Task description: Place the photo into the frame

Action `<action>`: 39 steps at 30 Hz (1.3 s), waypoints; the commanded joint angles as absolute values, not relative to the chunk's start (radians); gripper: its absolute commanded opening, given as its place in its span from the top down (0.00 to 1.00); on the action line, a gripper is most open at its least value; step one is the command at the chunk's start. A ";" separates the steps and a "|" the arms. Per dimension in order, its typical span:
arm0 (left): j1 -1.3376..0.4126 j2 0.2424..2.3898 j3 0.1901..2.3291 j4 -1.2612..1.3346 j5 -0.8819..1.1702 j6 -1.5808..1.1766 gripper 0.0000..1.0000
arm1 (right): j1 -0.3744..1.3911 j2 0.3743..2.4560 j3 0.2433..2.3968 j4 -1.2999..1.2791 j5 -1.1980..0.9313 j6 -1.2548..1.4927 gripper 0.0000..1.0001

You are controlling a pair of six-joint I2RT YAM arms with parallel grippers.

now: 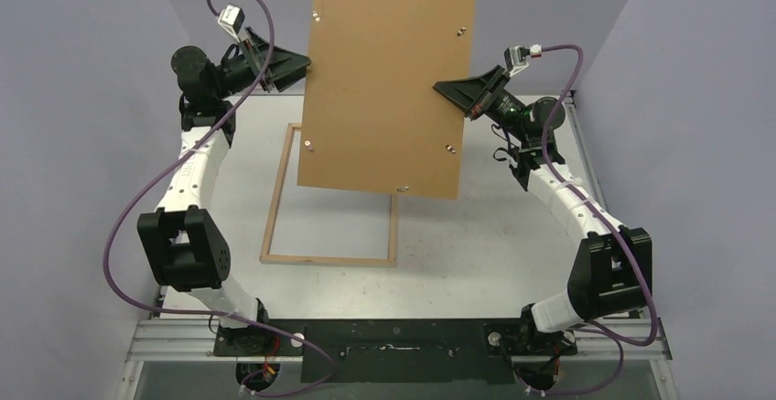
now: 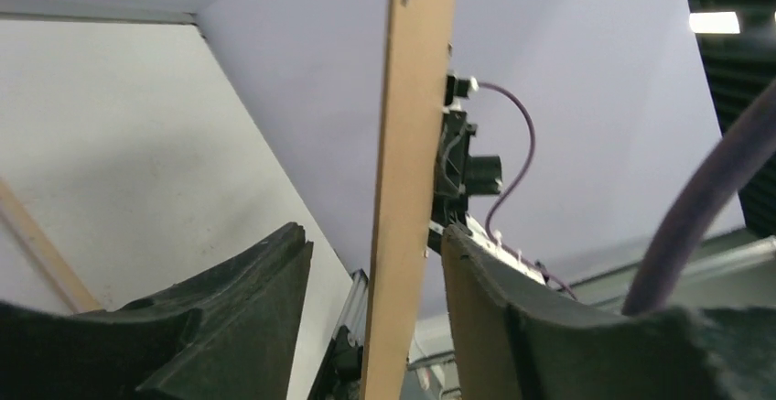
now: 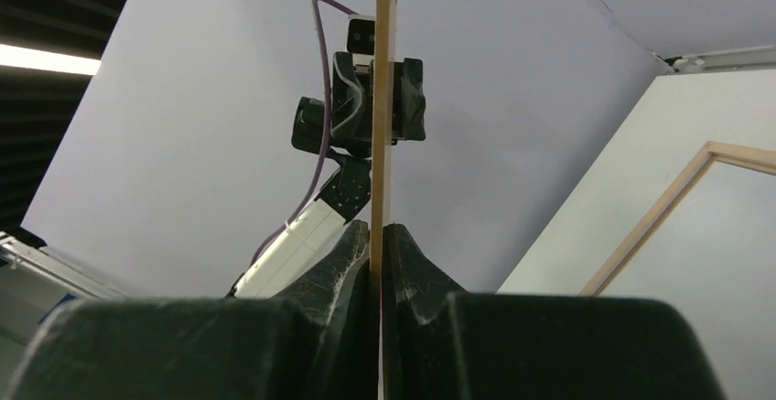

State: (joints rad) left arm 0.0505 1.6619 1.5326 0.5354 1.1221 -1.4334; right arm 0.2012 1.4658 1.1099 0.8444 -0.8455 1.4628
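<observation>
Pinched by right fingers [image 3: 357, 249], the backing board [image 1: 389, 80] hangs between the half-open left fingers [image 2: 265, 281].

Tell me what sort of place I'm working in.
Probably a lab robot cell: plain lilac walls box in a white table on aluminium rails, with the left arm and right arm bolted at its edge.

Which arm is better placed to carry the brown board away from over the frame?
Right. The right end effector is shut on an edge of the backing board; the left end effector has its jaws open around the opposite edge, gripping nothing.
</observation>
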 commanded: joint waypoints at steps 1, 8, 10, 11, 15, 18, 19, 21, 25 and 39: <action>0.124 1.596 1.488 0.205 1.024 -1.167 0.42 | 0.199 1.407 1.131 0.739 -0.780 1.337 1.00; 0.277 1.522 1.329 -0.268 0.763 -0.775 0.18 | 0.239 1.409 1.062 0.579 -0.674 1.279 1.00; 0.286 1.527 1.316 -0.402 0.630 -0.651 0.16 | 0.258 1.413 1.049 0.524 -0.657 1.240 1.00; 0.287 1.537 1.308 -0.449 0.573 -0.606 0.16 | 0.264 1.416 1.042 0.502 -0.647 1.223 1.00; 0.295 1.618 1.288 -0.572 0.427 -0.495 0.16 | 0.271 1.434 1.034 0.476 -0.645 1.198 1.00; 0.297 1.695 1.277 -0.583 0.458 -0.451 0.16 | 0.272 1.442 1.031 0.463 -0.647 1.188 1.00; 0.298 1.720 1.279 -0.598 0.460 -0.439 0.16 | 0.272 1.442 1.030 0.459 -0.646 1.185 1.00; 0.296 1.768 1.270 -0.607 0.447 -0.416 0.16 | 0.272 1.440 1.028 0.456 -0.647 1.184 1.00; 0.296 1.833 1.245 -0.579 0.443 -0.413 0.17 | 0.274 1.432 1.018 0.446 -0.652 1.173 1.00; 0.186 1.941 1.195 -0.414 0.606 -0.521 0.56 | 0.273 1.460 0.990 0.432 -0.663 1.166 1.00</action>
State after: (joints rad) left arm 0.2489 1.9079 1.1854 -0.4801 0.5438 -0.5011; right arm 0.2729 1.4662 0.9745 0.3393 -0.6529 1.1629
